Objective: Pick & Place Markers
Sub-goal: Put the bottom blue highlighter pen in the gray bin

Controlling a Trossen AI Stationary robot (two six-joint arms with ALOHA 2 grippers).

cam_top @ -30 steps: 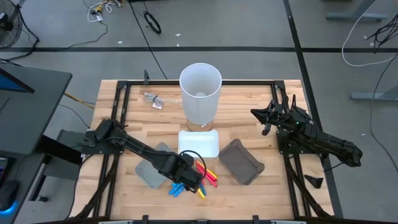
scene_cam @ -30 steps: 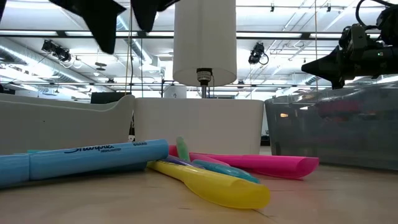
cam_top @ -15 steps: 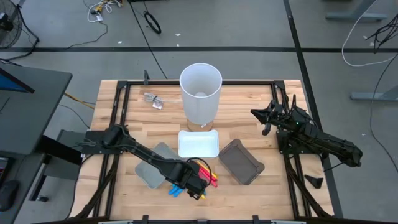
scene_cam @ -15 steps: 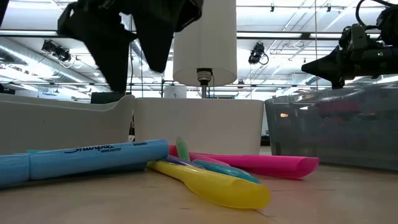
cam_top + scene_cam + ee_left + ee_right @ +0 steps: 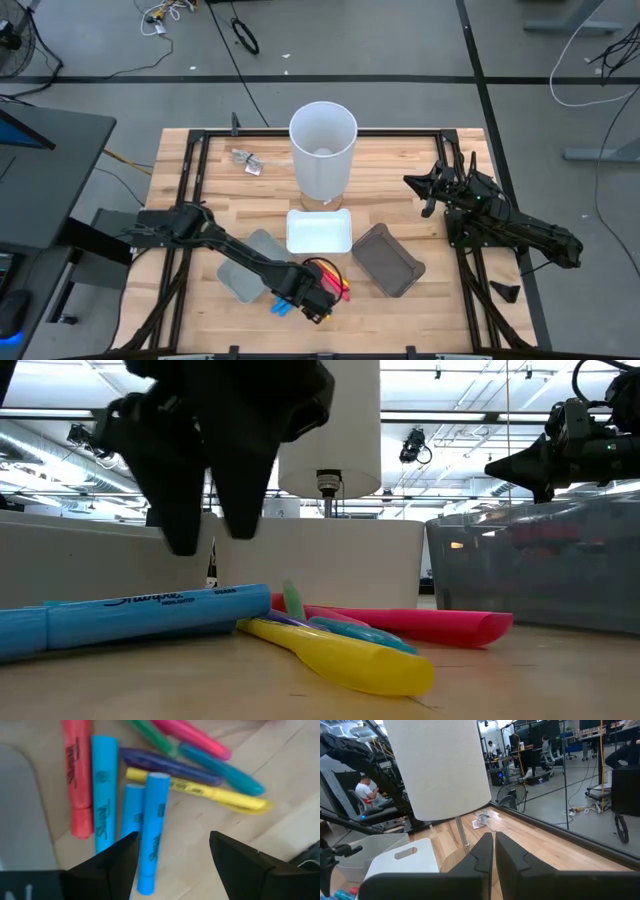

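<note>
The left gripper (image 5: 316, 306) is low in the middle of the high view, right over the pile of markers (image 5: 335, 283) on the wooden counter (image 5: 400, 175). Its jaws are a little over half open and hold nothing. In the low view the two dark fingers (image 5: 180, 510) hang just above a blue marker (image 5: 150, 615) and do not touch it. In the left wrist view the blue markers (image 5: 152, 830) lie side by side, only the rightmost one between the open jaws, with an orange marker (image 5: 77, 775) next to them toward the left edge, and a yellow marker (image 5: 210, 795), a purple one, a green one and a pink one fanned out in the upper middle. A grey tray (image 5: 240, 280) sits to the left of the pile, a white tray (image 5: 320, 232) just above it, and a dark tray (image 5: 390, 262) to the right. A lamp with a tall white shade (image 5: 322, 150) stands above the white tray. The right gripper (image 5: 415, 183) waits at the right side of the counter with its jaws closed tight and nothing in them.
</note>
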